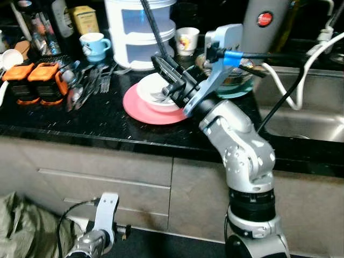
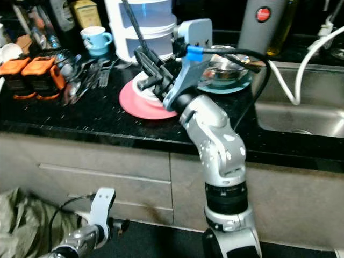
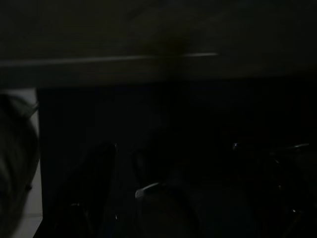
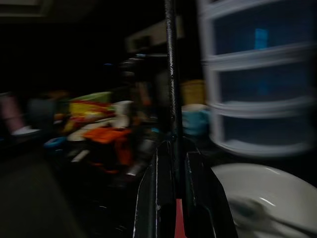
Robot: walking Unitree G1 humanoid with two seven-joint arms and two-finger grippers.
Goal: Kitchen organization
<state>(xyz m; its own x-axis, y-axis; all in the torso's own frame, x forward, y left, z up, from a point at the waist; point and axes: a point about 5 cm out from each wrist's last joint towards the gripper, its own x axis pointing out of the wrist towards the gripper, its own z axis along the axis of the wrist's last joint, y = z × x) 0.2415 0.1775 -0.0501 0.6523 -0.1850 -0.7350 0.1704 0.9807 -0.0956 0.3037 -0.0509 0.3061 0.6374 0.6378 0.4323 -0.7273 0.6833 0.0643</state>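
**Right end effector clenched on a thin black rod above the stacked dishes**

Starting at nine o'clock on the black speckled stone desk, you have two orange-lidded black containers, then a loose heap of metal cutlery, with a light blue ceramic mug behind it at eleven o'clock. Your left end effector hangs idle low down at seven o'clock, in front of the grey drawer fronts; I cannot tell how its fingers stand.

At the centre sits the white ceramic bowl on the round pink plate. Judge both stiff, glazed, slippery and breakable. Take the plate by its exposed rim at the nine o'clock side, or the bowl by its rim.

Your right end effector is clenched on a thin black rod, light, rigid and narrow, so likely to swivel in the grip. The right arm rises from five o'clock, elbow bent, wrist tipped over the bowl, the rod pointing to twelve o'clock past the white tiered plastic container. At three o'clock lies the steel sink.
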